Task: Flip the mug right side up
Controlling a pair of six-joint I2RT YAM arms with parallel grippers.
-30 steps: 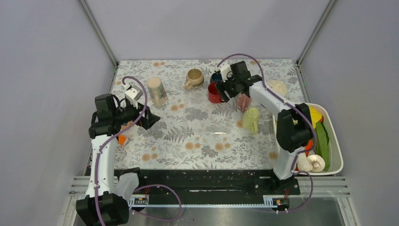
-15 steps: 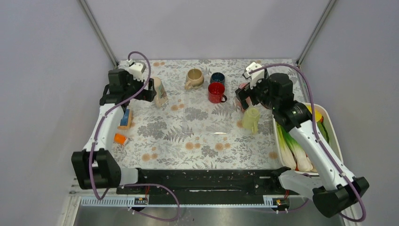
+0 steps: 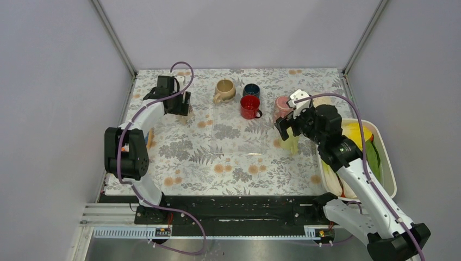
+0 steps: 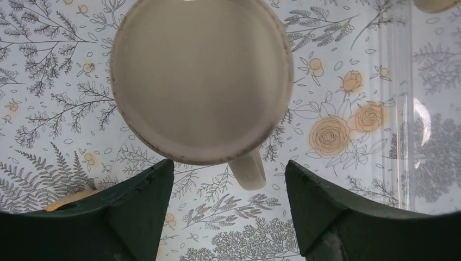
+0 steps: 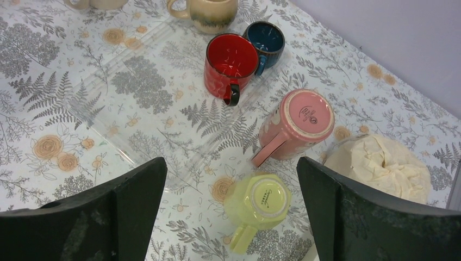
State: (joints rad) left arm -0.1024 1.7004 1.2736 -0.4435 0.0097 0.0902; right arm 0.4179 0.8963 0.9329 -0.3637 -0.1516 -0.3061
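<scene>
A cream mug [image 4: 201, 76] stands upside down, its flat base facing up and its handle pointing toward my left gripper [image 4: 228, 217]. That gripper is open and empty, hovering just above and beside the mug; in the top view [image 3: 176, 103] it covers most of it. A yellow-green mug [image 5: 260, 204] and a pink mug [image 5: 298, 122] are also base up. My right gripper [image 5: 231, 217] is open and empty above the yellow-green mug [image 3: 291, 142], fingers apart on either side of it.
A red mug [image 3: 249, 107], a blue mug [image 3: 251, 89] and a tan mug [image 3: 224, 91] stand upright at the back. A crumpled white lump [image 5: 380, 163] lies by the pink mug. A white tray [image 3: 388, 163] of vegetables sits at the right edge.
My left arm has come down over the cream mug. My right arm has pulled back from the red mug and now hangs over the yellow-green mug.
</scene>
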